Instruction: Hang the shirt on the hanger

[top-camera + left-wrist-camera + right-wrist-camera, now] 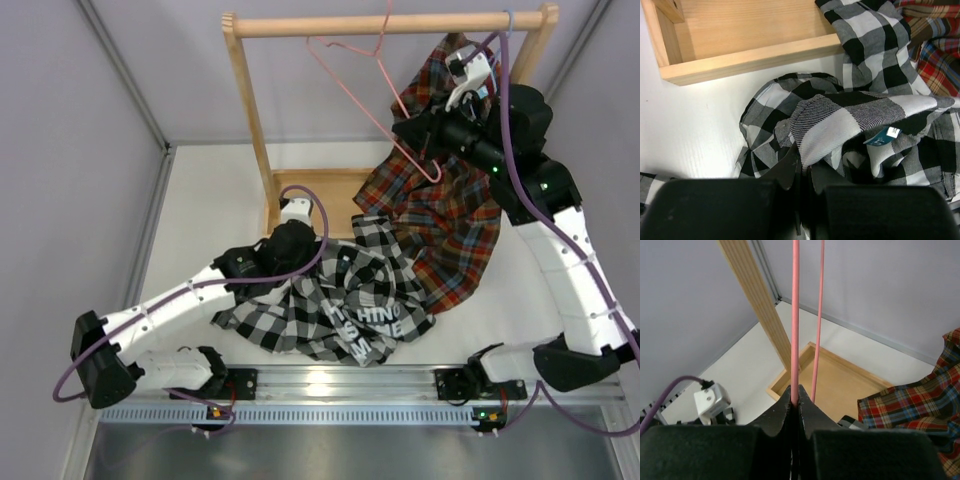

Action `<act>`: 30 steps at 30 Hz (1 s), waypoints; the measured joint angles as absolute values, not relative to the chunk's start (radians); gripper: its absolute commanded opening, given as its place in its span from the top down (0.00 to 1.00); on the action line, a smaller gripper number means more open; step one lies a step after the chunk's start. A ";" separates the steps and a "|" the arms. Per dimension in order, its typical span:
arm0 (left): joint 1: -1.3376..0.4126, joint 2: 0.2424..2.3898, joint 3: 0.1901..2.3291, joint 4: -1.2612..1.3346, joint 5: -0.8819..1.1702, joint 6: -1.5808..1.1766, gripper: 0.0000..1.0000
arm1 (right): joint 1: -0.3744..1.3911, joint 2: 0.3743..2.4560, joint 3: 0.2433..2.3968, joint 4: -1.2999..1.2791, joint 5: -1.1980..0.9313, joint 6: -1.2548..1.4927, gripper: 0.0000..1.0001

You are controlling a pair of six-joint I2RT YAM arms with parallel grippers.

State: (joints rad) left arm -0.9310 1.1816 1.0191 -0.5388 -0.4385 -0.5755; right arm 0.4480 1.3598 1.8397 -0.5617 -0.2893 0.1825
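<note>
The black-and-white checked shirt [345, 300] with white lettering lies crumpled on the table in front of the rack. My left gripper [318, 252] is at its upper left edge; in the left wrist view the gripper [807, 167] is shut on a fold of the shirt [840, 115] near the teal size label [882, 137]. The pink wire hanger [352, 88] is lifted off the wooden rod. My right gripper [412, 137] holds its lower right part; in the right wrist view the gripper [795, 399] is shut on one pink wire of the hanger [795, 315].
The wooden rack has a top rod [390, 25], a left post [250, 110] and a base tray [310, 190]. A red plaid shirt [450, 220] hangs from a light blue hanger [508, 20] at the right and drapes onto the table beside the checked shirt.
</note>
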 measured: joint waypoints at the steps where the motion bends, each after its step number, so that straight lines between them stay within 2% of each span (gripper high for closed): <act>1: -0.922 1.187 1.019 -0.530 -0.431 -0.578 1.00 | 0.448 1.339 1.823 -0.566 -0.292 0.177 1.00; 4: -0.889 1.199 1.019 -0.514 -0.404 -0.586 1.00 | 0.448 1.260 1.743 -0.579 -0.302 0.155 1.00; 11: -0.714 1.229 1.019 -0.479 -0.290 -0.599 1.00 | 0.447 0.895 1.309 -0.674 -0.348 0.131 1.00; 17: -0.619 1.348 1.078 -0.464 -0.191 -0.580 1.00 | 0.447 0.635 1.072 -0.776 -0.461 0.132 1.00; 22: -0.575 1.430 1.124 -0.462 -0.126 -0.577 1.00 | 0.447 0.570 1.033 -0.850 -0.492 0.122 1.00; 30: -0.569 1.438 1.152 -0.434 0.007 -0.572 1.00 | 0.447 0.580 0.966 -0.853 -0.548 0.134 1.00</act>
